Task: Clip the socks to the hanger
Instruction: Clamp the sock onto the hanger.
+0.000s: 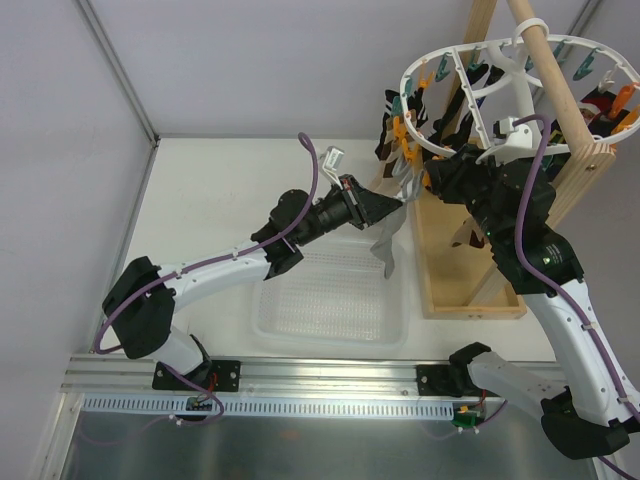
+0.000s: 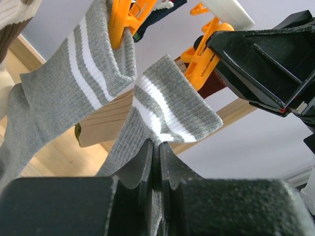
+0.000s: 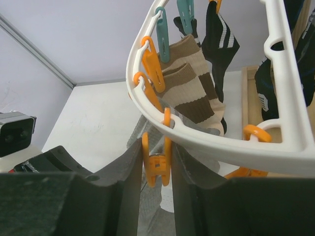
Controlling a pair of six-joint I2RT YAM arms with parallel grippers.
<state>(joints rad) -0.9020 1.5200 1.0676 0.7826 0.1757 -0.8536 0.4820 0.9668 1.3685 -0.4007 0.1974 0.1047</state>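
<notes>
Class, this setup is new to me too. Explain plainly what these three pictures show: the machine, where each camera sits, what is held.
Two robot arms, each ending in a two-finger gripper, work at a table. One camera looks down from above; one rides on each wrist. On the table stand a clear tray and a wooden frame carrying a white ring hanger with clips. The left gripper is shut on the cuff of a grey striped sock; a second grey sock hangs from an orange clip. The right gripper is shut on another orange clip.

Hanger (image 1: pixel 452 52) on wooden frame (image 1: pixel 470 290), far right, socks (image 2: pixel 74 83) under its left rim (side by side), tray (image 1: pixel 290 325) below them, left gripper (image 2: pixel 156 145) at one sock's cuff, right gripper (image 3: pixel 156 147) around a clip (image 3: pixel 157 172).
</notes>
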